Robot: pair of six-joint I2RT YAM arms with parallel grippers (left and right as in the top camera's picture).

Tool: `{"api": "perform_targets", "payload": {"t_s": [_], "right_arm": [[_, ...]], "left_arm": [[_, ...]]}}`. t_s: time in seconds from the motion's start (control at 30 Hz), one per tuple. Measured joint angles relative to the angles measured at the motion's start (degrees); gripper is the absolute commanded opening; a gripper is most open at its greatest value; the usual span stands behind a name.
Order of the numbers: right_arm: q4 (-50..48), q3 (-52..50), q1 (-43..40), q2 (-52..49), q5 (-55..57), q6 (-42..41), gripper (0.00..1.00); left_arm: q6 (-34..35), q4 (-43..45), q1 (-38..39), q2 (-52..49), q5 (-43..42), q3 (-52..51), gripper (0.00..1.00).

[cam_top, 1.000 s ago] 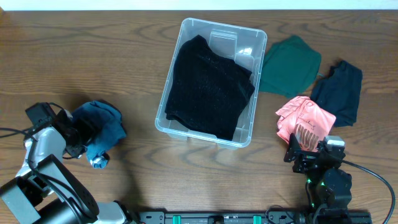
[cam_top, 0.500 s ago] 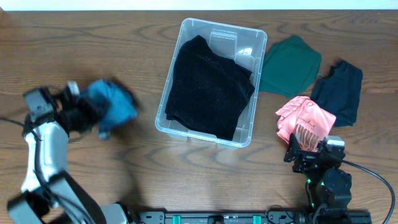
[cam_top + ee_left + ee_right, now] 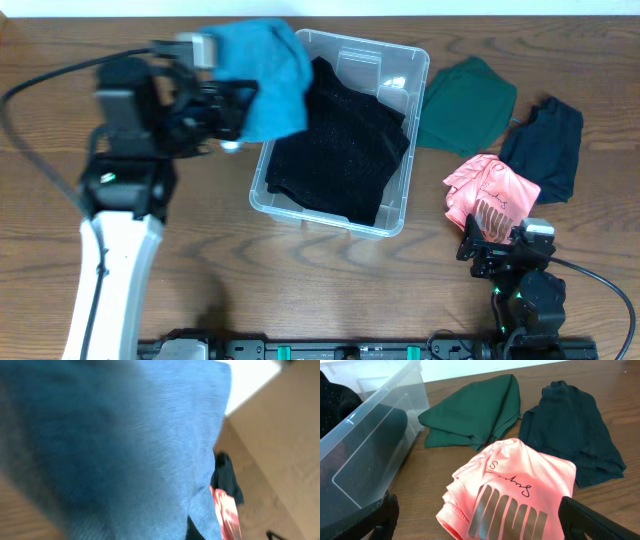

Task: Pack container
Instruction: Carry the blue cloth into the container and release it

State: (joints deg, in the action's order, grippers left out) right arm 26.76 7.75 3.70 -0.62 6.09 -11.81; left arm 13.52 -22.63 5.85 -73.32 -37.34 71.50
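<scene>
Clamping a blue garment [image 3: 262, 75], the left hand [image 3: 233, 110] hangs just beside the container [image 3: 268, 152] rim.

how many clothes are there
5: blue cloth in the left gripper, black garment in the container, green cloth, navy cloth and pink shirt on the table; more may hide underneath.

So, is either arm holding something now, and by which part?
The left gripper holds the blue cloth by its bunched lower-left edge, above the container rim. The right gripper, open, holds nothing.
</scene>
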Motion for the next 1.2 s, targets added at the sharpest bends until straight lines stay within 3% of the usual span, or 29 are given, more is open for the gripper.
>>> {"api": "perform_targets", "payload": {"t_s": [0.23, 0.3, 0.33, 0.4, 0.47, 0.53, 0.7, 0.93, 1.1, 1.13, 1.17, 1.2], "right_arm": [[0.00, 0.00, 0.00, 0.00, 0.00, 0.00, 0.99], [0.00, 0.00, 0.00, 0.00, 0.00, 0.00, 0.99], [0.00, 0.00, 0.00, 0.00, 0.00, 0.02, 0.99], [0.00, 0.00, 0.00, 0.00, 0.00, 0.00, 0.99], [0.00, 0.00, 0.00, 0.00, 0.00, 0.00, 0.99], [0.00, 0.00, 0.00, 0.00, 0.00, 0.00, 0.99], [0.00, 0.00, 0.00, 0.00, 0.02, 0.00, 0.99], [0.00, 0.00, 0.00, 0.00, 0.02, 0.00, 0.99], [0.00, 0.00, 0.00, 0.00, 0.00, 0.00, 0.99], [0.00, 0.00, 0.00, 0.00, 0.00, 0.00, 0.99], [0.00, 0.00, 0.00, 0.00, 0.02, 0.00, 0.99], [0.00, 0.00, 0.00, 0.00, 0.02, 0.00, 0.99]], "left_arm": [[0.83, -0.02, 10.64, -14.69, 2.36, -0.15, 0.07], [1.86, -0.13, 12.41, -18.53, 2.21, -0.28, 0.29], [2.49, -0.17, 13.31, -20.46, 1.77, -0.44, 0.35], [4.00, -0.74, 14.67, -22.47, 1.29, -0.81, 0.41], [5.05, -1.18, 15.69, -23.04, 1.03, -0.98, 0.42], [6.34, -1.18, 16.22, -22.56, 0.50, -0.98, 0.37], [9.44, -4.46, 16.74, -19.82, 0.09, -0.98, 0.06], [9.79, -12.70, 21.38, -18.23, 0.83, -0.96, 0.06], [8.94, -13.77, 26.21, -18.23, 1.81, -0.96, 0.06], [8.70, -14.38, 27.10, -18.23, 1.97, -0.96, 0.11], [8.33, -15.32, 28.24, -18.18, 2.47, -0.96, 0.27], [8.07, -16.22, 29.18, -18.18, 3.10, -0.96, 0.69]]}}
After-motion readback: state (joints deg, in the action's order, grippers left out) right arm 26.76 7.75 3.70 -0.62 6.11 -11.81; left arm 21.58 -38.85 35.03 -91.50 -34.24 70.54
